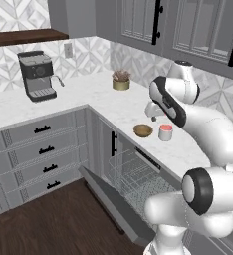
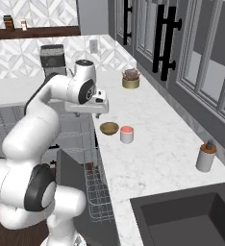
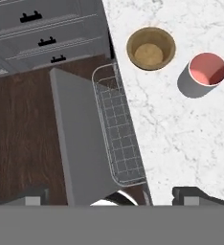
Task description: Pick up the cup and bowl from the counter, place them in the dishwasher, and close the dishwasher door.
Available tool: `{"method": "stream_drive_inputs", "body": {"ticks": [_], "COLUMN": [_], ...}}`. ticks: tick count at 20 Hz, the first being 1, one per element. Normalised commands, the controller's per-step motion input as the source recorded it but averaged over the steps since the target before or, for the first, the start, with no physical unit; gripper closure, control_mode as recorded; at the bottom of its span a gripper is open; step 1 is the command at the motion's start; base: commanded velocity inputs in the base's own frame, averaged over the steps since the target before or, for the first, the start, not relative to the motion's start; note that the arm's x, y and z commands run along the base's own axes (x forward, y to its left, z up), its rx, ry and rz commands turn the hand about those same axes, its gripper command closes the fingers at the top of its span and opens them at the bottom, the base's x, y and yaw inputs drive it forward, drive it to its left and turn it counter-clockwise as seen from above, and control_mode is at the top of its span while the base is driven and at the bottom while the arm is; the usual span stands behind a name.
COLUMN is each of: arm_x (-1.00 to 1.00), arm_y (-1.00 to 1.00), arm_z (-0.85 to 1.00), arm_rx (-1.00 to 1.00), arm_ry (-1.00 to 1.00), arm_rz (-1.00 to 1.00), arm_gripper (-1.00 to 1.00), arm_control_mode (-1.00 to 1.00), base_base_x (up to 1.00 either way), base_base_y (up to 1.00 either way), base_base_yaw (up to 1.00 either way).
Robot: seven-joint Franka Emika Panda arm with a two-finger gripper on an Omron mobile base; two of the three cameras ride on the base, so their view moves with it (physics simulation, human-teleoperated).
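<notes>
Two fingertips of the hand [image 3: 112, 198] are standing spread wide with nothing between them, hovering above the worktop [image 2: 157, 144] edge, seemingly short of the bowl [image 2: 109, 128]. The cup [image 2: 127, 134] is sitting just beside the bowl. Below, the dishwasher door [image 1: 113, 201] is hanging open, its rack [image 3: 118, 139] showing.

The white marble-look tabletop [image 2: 153, 144] is L-shaped. The bowl [image 2: 109, 128] and the cup [image 2: 127, 134] stand just beside each other near its front edge. A coffee machine [image 1: 37, 75], a potted plant [image 2: 131, 79] and a soap dispenser [image 2: 206, 156] also rest on it.
</notes>
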Motion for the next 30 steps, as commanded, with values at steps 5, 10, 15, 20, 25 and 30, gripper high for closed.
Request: {"method": "stream_drive_inputs", "body": {"ticks": [5, 10, 15, 20, 25, 30], "arm_x": [0.82, 0.39, 0.1, 0.02, 0.01, 0.0], "arm_y": [-0.26, -0.35, -0.03, 0.15, 0.25, 0.18], "arm_z": [-0.54, -0.22, -0.01, 0.0, -0.03, -0.09], "arm_rx": [0.0, 0.0, 0.0, 0.0, 0.02, 0.14], "arm_ry": [0.03, 0.0, 0.01, 0.0, 0.0, 0.0], "arm_rz": [0.01, -0.12, -0.61, -0.81, -0.85, -0.84], "arm_gripper": [-1.0, -1.0, -1.0, -1.0, -1.0, -1.0], "arm_control_mode": [-1.0, -1.0, -1.0, -1.0, -1.0, -1.0], "base_base_x": [0.0, 0.0, 0.0, 0.0, 0.0, 0.0], "base_base_y": [0.0, 0.0, 0.0, 0.0, 0.0, 0.0], "base_base_yaw": [0.0, 0.0, 0.0, 0.0, 0.0, 0.0]}}
